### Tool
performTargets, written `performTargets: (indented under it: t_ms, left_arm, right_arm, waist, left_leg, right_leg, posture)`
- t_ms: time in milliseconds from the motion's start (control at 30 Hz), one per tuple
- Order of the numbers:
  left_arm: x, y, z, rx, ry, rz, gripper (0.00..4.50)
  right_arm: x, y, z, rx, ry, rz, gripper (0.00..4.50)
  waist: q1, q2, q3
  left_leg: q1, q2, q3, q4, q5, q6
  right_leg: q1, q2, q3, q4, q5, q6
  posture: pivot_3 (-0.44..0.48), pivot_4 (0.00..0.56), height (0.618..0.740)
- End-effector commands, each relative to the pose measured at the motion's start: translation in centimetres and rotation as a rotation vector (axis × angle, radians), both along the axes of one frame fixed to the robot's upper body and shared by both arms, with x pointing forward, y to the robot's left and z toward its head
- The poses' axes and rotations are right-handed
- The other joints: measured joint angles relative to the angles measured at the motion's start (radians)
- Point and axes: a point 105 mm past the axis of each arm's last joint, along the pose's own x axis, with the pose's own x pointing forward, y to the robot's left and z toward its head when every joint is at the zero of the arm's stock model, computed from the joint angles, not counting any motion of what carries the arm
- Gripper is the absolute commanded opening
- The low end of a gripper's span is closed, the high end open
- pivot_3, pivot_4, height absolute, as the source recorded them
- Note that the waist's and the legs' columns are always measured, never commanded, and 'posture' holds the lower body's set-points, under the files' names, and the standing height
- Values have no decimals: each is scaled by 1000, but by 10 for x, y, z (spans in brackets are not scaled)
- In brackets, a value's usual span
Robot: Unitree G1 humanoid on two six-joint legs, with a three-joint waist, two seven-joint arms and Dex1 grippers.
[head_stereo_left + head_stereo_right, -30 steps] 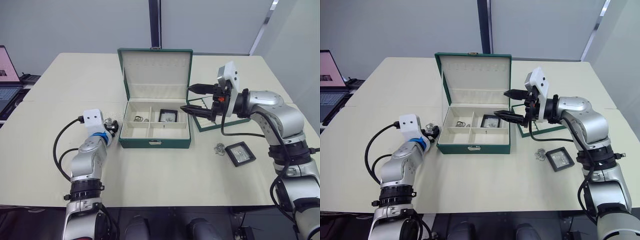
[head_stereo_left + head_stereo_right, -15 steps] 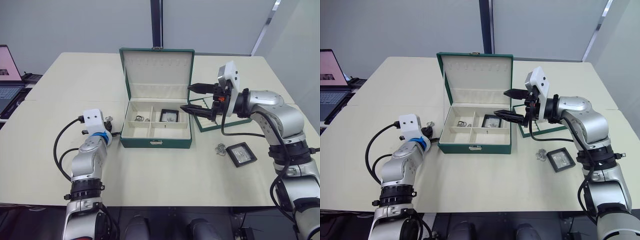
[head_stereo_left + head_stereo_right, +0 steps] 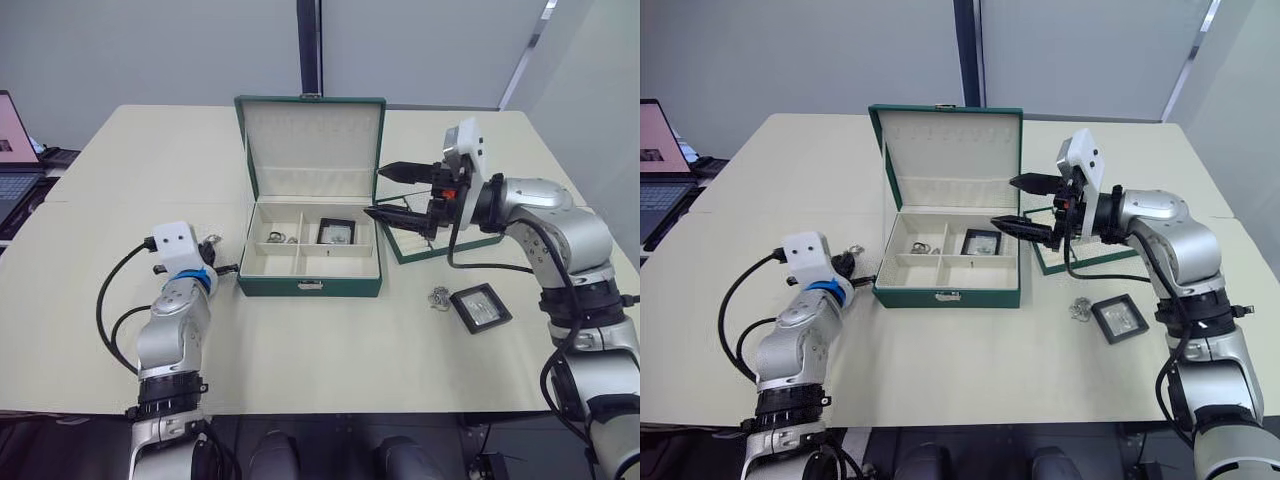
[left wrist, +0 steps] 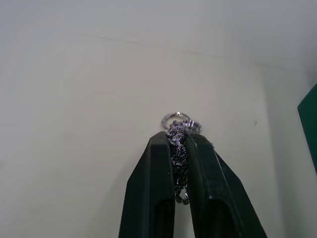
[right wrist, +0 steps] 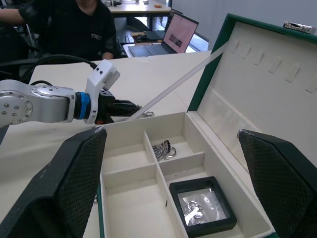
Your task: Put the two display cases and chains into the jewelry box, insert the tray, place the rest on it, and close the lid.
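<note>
Jewelry box open on the table, one chain gripped at its left.

The left gripper [image 4: 179, 148] was pinched shut on a silvery chain [image 4: 178, 130], just left of the jewelry box [image 3: 310, 285]. The box held another chain [image 3: 276, 237] and a display case [image 3: 337, 233], its lid [image 3: 310, 140] upright. The right gripper [image 3: 386, 192] hovered wide open and empty by the box's right edge, over what looked like the tray [image 3: 425, 247]. Farther right lay a loose chain [image 3: 438, 297] beside a second display case [image 3: 480, 307].

jewelry box [image 3: 310, 270]: table centre | tray [image 3: 440, 243]: right of it | display case [image 3: 481, 307]: front of tray
</note>
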Motion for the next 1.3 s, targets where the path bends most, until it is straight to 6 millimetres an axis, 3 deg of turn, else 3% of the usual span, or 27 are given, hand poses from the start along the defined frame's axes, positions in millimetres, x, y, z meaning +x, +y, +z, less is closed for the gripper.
performTargets:
  t_ms: [33,467,700,933,1300]
  left_arm:
    - [-19,-6,33,30,-110,1,51]
    - [-69,-60,78,133,-179,-272,51]
    - [-66,-92,78,90,-172,-364,51]
    - [-63,-116,66,48,-138,-428,51]
    - [-58,-119,65,43,-137,-427,51]
  right_arm:
    - [-11,-4,25,37,-71,60,4500]
    - [-29,-22,33,11,-67,121,4500]
    - [-26,-26,33,10,-74,91,4500]
    - [-27,-32,32,15,-74,57,4500]
    - [-27,-34,31,19,-78,31,4500]
  waist:
    - [-1,0,0]
    - [-3,0,0]
    - [-3,0,0]
    - [-3,0,0]
    - [-4,0,0]
  left_leg:
    - [0,0,0,0,0,0]
    - [0,0,0,0,0,0]
    - [0,-1,-1,0,0,0]
    - [0,-1,-1,0,0,0]
    - [0,-1,-1,0,0,0]
  right_leg:
    - [0,0,0,0,0,0]
    - [1,0,1,-1,0,0]
    - [1,0,1,-1,0,0]
    - [1,0,1,-1,0,0]
    - [1,0,1,-2,0,0]
  posture:
    - [0,150,740]
    - [0,150,740]
    - [0,150,740]
    - [0,150,740]
    - [0,150,740]
